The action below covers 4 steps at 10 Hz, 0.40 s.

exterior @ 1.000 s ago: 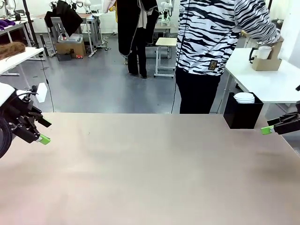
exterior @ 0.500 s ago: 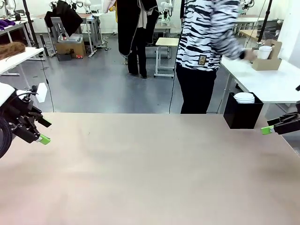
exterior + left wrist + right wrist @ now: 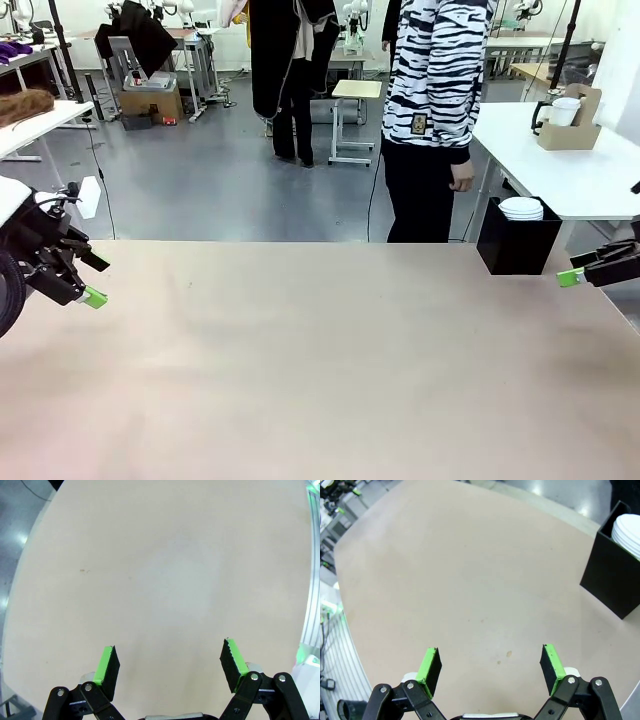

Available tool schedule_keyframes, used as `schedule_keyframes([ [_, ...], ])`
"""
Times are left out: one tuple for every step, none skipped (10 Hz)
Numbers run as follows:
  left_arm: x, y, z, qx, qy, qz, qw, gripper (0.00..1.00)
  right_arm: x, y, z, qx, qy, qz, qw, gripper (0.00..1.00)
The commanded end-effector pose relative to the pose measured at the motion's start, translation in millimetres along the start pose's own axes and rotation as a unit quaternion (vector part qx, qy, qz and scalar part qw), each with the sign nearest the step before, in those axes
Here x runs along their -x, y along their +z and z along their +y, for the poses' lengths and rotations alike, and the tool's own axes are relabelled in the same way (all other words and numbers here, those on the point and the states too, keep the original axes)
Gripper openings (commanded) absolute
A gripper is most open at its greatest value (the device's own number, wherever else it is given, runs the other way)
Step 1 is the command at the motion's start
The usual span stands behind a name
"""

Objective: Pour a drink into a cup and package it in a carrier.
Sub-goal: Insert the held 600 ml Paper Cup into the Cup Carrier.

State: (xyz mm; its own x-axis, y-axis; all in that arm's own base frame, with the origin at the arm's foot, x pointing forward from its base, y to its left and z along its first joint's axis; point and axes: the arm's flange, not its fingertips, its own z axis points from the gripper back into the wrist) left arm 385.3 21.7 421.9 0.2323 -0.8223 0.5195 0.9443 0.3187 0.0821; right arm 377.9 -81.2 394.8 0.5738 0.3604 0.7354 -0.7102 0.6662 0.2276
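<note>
Carrier [image 3: 570,128], brown cardboard, sits on the white side table [image 3: 590,180] at far right in the front view, well away from both arms; a white cup [image 3: 565,110] stands in it. Drink pot [image 3: 541,112], dark with a handle, stands just beside the carrier on its left, too small to make out the liquid. Person in a zebra-stripe top [image 3: 432,70] stands between the main table and the side table, one hand [image 3: 461,178] hanging down, holding nothing. Black bin [image 3: 517,240] with a stack of white plates [image 3: 521,208] sits at the far right corner of the beige table [image 3: 320,360]. Left gripper [image 3: 168,666] at the left edge of the table, jaws wide apart, nothing between the pads, bare tabletop below. Right gripper [image 3: 490,666] at the right edge near the black bin, jaws wide apart too, nothing held. Both hover above the table surface, not touching it
</note>
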Motion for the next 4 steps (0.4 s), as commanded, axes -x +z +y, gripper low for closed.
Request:
schedule_keyframes([
  [0.6,-0.1,-0.2,0.003,-0.003,-0.010,1.000,1.00,-2.5,0.2,0.0,0.006,0.003,0.004,1.000,1.00],
  [0.6,-0.1,-0.2,0.003,-0.003,-0.010,1.000,1.00,-2.5,0.2,0.0,0.006,0.003,0.004,1.000,1.00],
  [0.6,-0.1,-0.2,0.003,-0.003,-0.010,1.000,1.00,-2.5,0.2,0.0,0.006,0.003,0.004,1.000,1.00],
  [0.6,-0.1,-0.2,0.003,-0.003,-0.010,1.000,1.00,-2.5,0.2,0.0,0.006,0.003,0.004,1.000,1.00],
])
